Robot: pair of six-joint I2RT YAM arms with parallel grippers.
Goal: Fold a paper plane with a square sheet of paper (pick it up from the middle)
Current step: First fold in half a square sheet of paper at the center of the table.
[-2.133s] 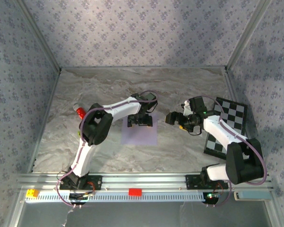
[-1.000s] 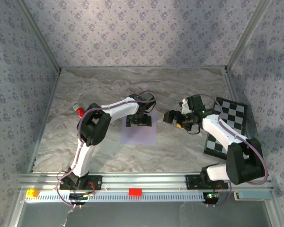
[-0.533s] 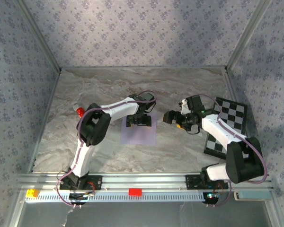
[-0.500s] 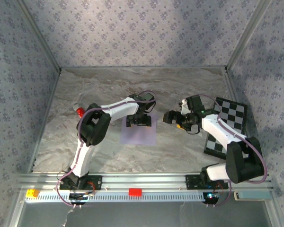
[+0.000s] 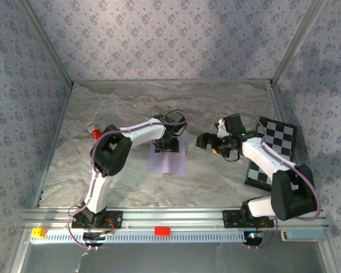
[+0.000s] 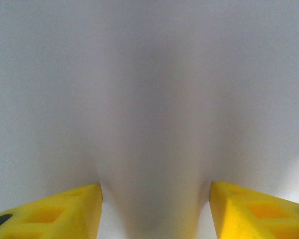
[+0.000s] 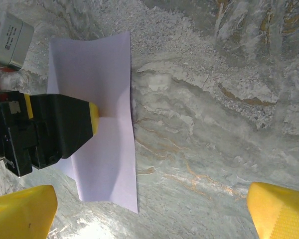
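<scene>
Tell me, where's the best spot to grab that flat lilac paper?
The middle, from straight above. The paper lies flat on the table, so its edges offer nothing to get under. Pressing down and squeezing inward probably buckles up a ridge to pinch, as under the left gripper.

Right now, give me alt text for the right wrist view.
A lilac square sheet of paper lies on a marbled table, buckled where the left tool presses its middle. The right tool shows yellow fingertips in the bottom corners, wide apart.
</scene>
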